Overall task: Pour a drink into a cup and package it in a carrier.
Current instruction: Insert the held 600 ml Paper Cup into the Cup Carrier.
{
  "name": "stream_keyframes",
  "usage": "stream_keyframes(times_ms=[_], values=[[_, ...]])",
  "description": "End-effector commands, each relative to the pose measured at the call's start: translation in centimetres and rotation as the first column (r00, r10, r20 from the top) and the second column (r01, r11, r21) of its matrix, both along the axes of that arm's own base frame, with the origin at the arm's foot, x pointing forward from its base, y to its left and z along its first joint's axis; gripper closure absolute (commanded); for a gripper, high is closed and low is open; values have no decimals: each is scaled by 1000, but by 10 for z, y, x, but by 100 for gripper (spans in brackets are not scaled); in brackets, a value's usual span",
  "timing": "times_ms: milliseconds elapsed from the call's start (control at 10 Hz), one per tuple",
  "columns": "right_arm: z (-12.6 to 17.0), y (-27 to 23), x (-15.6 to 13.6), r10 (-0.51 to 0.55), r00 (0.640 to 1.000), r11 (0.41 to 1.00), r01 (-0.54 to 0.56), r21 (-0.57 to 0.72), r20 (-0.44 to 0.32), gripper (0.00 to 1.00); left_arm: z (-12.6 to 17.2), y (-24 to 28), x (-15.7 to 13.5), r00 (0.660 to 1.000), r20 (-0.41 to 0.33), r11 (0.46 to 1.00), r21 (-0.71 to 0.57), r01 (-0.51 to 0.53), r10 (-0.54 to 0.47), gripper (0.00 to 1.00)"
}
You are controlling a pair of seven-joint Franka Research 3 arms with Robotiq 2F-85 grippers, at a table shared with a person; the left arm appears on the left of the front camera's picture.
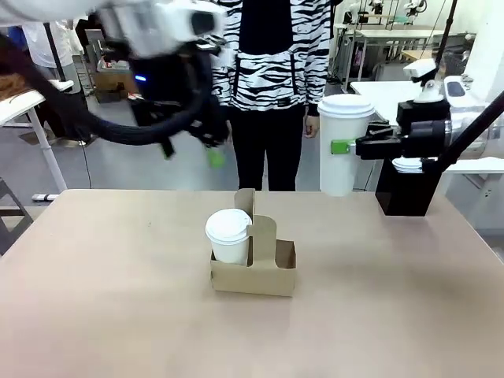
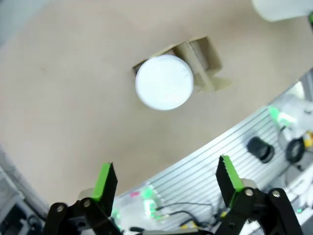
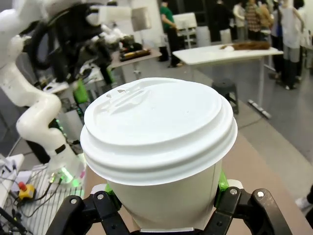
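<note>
Brown table (image 1: 94, 299) fills the lower frame of the front view, and a person in a zebra-striped top (image 1: 272, 63) stands behind its far edge; at the centre sits the carrier (image 1: 272, 276), with a lidded white cup (image 1: 228, 235) seated in its left hole and the hole beside it open; the lids hide what the cups contain. At the upper right a second cup (image 1: 342, 169), also lidded, hangs clear above the table, clamped between the green pads of the right gripper (image 1: 344, 147), whose arm reaches in level from the right; the left gripper (image 2: 166, 178) is raised at the upper left, blurred, its fingers (image 2: 105, 181) spread wide around nothing, above the carrier; bare table lies on every side of the carrier; a black box (image 1: 405, 197) stands at the far right edge.
</note>
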State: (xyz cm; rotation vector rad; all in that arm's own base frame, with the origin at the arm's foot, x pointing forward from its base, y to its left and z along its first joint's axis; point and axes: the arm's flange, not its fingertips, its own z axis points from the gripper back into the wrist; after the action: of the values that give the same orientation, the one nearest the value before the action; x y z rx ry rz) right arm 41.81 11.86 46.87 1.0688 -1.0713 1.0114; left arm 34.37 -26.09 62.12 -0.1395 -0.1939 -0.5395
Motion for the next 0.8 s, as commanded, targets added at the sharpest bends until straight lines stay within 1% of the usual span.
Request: stream_keyframes(times_ms=[0, 100, 200, 300, 500, 600, 700], values=[[-16, 4, -3, 62, 996, 998, -64, 26, 58, 19, -17, 67, -10, 996, 48, 995, -66, 81, -78, 0], [-25, 9, -6, 49, 997, 998, -51, 43, 57, 19, -23, 94, -16, 988, 107, 991, -69, 117, -109, 0], [-14, 2, -13, -1, 998, 1000, 2, -5, 61, 19, -31, 96, -15, 987, 153, 998, 52, 40, -48, 0], [-20, 7, -4, 49, 998, 999, -49, 10, 30, 19, -4, 74, -3, 996, 59, 997, -24, 74, -72, 0], [-20, 7, -4, 49, 998, 999, -49, 10, 30, 19, -4, 74, -3, 996, 59, 997, -24, 74, -72, 0], [-26, 6, -6, 44, 999, 999, -44, 2, 32, 19, -14, 92, -8, 993, 89, 997, -3, 75, -74, 0], [-35, 21, 5, 99, 995, 995, -99, 18, 9, 19, -30, 106, -4, 986, 85, 987, -68, 146, -140, 0]])
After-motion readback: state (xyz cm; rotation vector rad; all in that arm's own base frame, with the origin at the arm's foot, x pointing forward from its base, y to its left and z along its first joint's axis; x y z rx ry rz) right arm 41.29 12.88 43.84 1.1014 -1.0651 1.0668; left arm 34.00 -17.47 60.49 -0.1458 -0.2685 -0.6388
